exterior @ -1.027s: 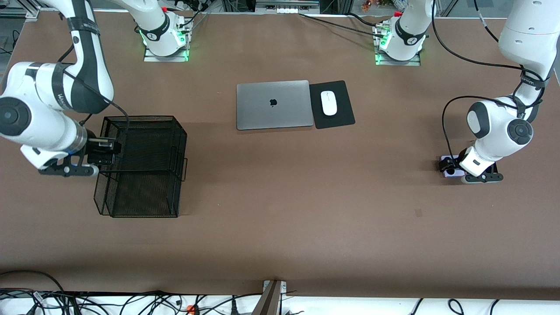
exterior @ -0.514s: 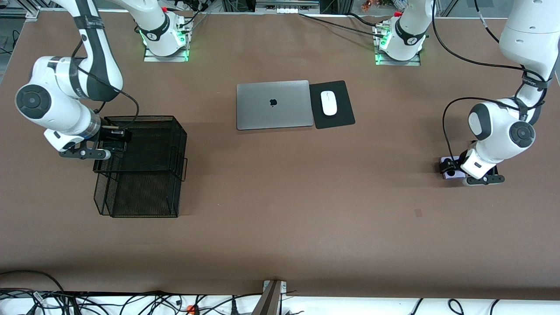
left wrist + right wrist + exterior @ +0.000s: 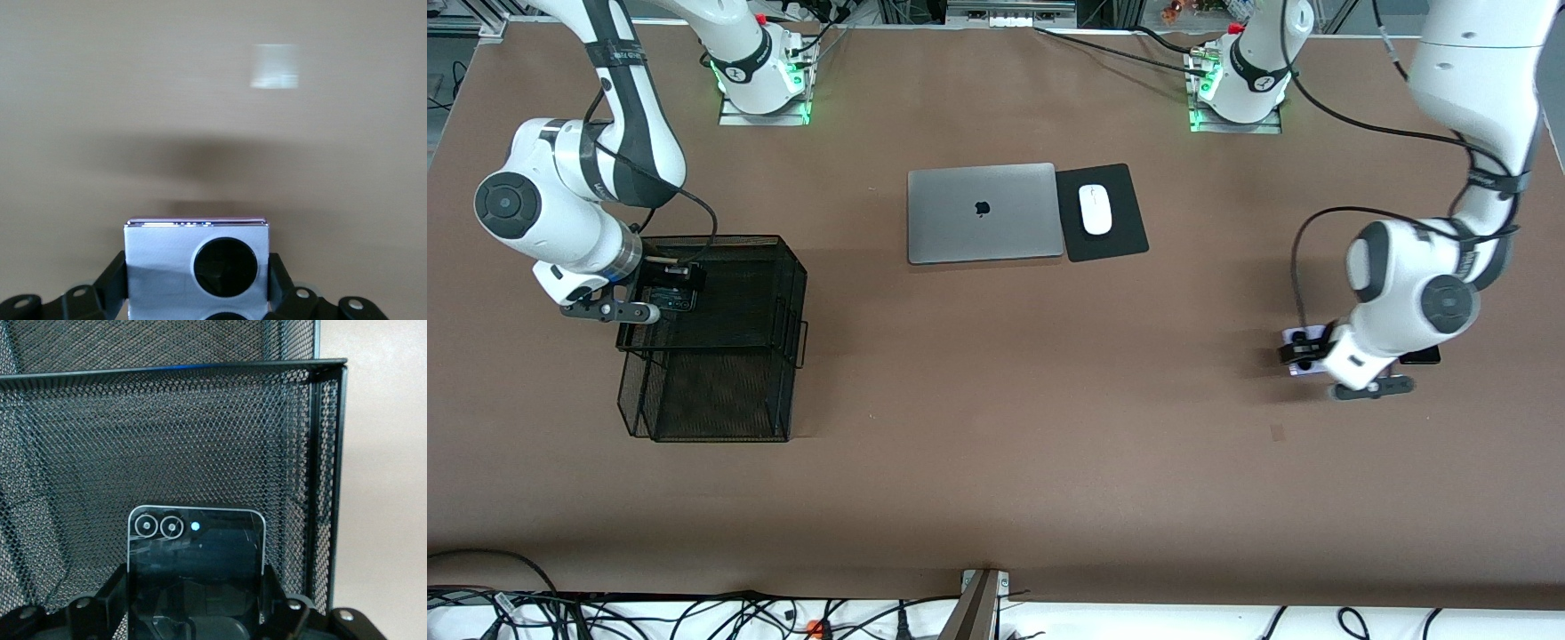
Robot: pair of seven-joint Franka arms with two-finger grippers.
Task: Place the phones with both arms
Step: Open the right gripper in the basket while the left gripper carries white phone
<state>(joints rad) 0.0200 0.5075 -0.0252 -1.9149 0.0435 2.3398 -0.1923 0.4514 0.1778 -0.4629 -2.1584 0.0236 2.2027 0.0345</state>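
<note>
We are holding the black flip phone (image 3: 195, 567) clamped in our right gripper (image 3: 665, 297) over the upper tier of the black mesh tray (image 3: 729, 267) at the right arm's end of the table. Our left gripper (image 3: 1303, 353) is gripping the lilac-white phone (image 3: 197, 257) by its sides above the bare table (image 3: 996, 427) toward the left arm's end. The longer black phone (image 3: 1421, 357) is lying on the table by that arm, and the closed laptop (image 3: 983, 212) and the mouse (image 3: 1095, 209) on its pad are sitting mid-table.
</note>
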